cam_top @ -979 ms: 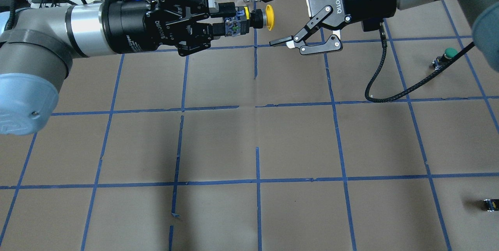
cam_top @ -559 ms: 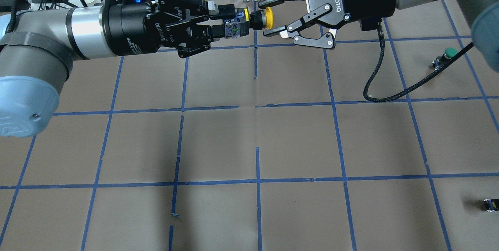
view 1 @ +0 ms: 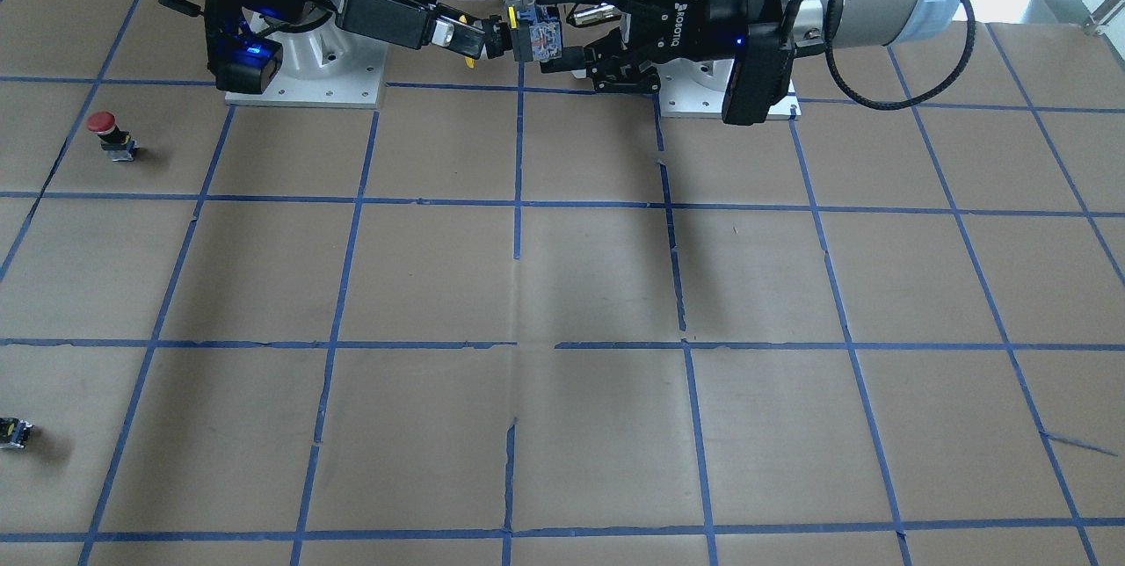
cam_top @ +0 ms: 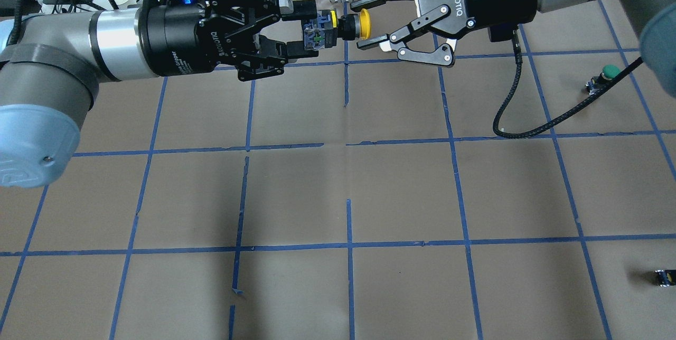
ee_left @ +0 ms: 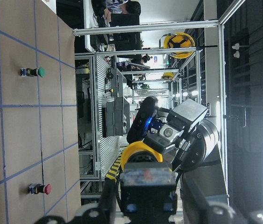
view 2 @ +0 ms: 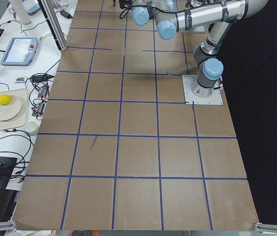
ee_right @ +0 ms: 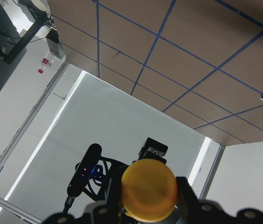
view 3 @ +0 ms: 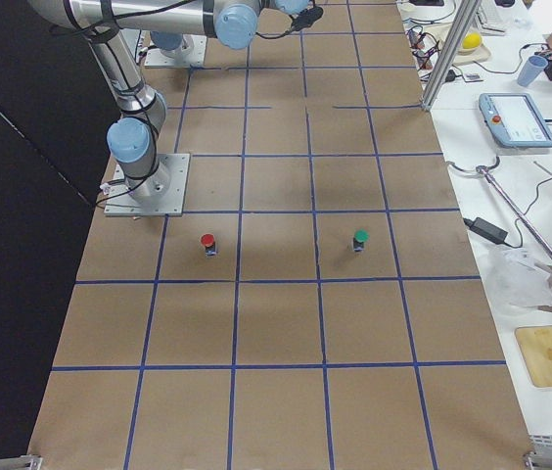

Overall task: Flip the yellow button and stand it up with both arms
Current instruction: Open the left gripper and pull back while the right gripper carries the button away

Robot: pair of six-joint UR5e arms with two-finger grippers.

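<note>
1. right gripper (cam_top: 369,22) is clamped on the cap of the yellow button (cam_top: 338,28), holding it sideways in the air above the table (cam_top: 401,192).
2. left gripper (cam_top: 305,31) has its fingers spread either side of the switch body, loose.
3. both grippers say "robotiq" in white.
4. green button (cam_top: 610,72) stands well off to the right.

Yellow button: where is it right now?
Overhead view, top centre: the yellow button is held in the air, cap gripped by the right gripper, body between the open fingers of the left gripper.
</note>
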